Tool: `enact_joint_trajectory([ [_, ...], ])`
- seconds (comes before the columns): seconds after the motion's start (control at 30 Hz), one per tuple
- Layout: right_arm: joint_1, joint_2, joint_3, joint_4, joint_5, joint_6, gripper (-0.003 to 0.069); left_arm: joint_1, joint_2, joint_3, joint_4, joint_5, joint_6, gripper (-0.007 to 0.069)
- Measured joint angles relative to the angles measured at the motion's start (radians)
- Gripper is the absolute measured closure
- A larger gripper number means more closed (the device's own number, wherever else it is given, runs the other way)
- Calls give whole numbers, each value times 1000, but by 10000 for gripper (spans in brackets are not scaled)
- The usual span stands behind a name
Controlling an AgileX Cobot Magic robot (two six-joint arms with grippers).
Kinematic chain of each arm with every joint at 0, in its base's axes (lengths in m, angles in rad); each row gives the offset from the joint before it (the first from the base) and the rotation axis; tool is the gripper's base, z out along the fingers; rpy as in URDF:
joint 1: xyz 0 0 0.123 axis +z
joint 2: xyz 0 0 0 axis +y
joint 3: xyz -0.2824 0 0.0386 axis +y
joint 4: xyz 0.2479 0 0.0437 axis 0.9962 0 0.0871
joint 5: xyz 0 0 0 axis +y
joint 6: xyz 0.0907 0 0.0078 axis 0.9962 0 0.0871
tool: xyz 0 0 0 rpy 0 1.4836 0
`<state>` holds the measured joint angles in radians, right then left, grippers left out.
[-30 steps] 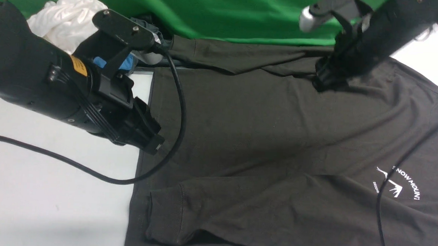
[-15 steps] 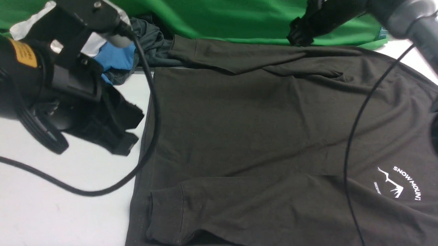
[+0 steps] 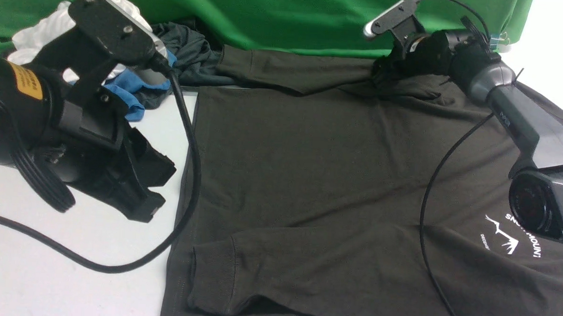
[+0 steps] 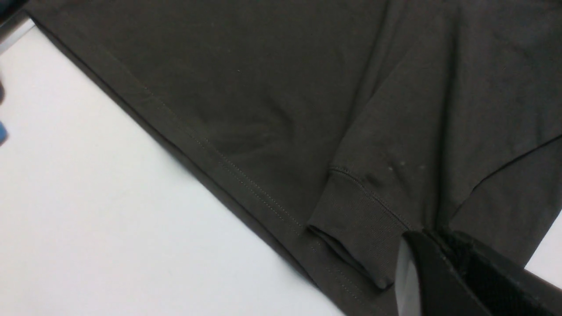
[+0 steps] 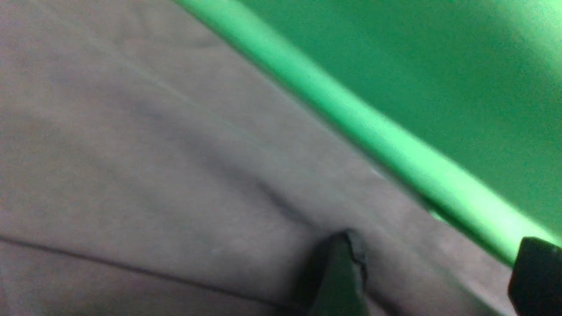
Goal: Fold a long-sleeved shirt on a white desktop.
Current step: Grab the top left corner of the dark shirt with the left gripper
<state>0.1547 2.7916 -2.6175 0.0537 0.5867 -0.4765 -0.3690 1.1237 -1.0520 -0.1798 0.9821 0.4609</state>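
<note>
right gripper jaws stand wide apart with nothing pinched, low over the shirt's far sleeve at the upper right of the front frame, beside the green cloth. left gripper jaws are clenched on nothing, over the desk at left, just off the shirt's edge. the shirt lies flat across centre and right, near cuff folded onto its body.

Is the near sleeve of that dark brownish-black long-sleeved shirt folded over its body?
Yes, its ribbed cuff lies on the front of the dark brownish-black long-sleeved shirt, just inside the hem.
</note>
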Motion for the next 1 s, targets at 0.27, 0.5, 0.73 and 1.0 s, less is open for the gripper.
enact_joint_trajectory([
  [0.27, -2, 8, -1, 7, -8, -44, 320, 0, -1, 0, 0, 0, 2, 606],
  [0.5, 1, -10, -5, 19, 96, -44, 610, 0, -1, 0, 0, 0, 3, 606],
  [0.73, 1, -100, -5, 89, 260, -36, 617, 0, -1, 0, 0, -1, 8, 606],
  [1.0, 1, -182, -6, 198, 431, -35, 617, 0, -1, 0, 24, -4, 15, 606],
])
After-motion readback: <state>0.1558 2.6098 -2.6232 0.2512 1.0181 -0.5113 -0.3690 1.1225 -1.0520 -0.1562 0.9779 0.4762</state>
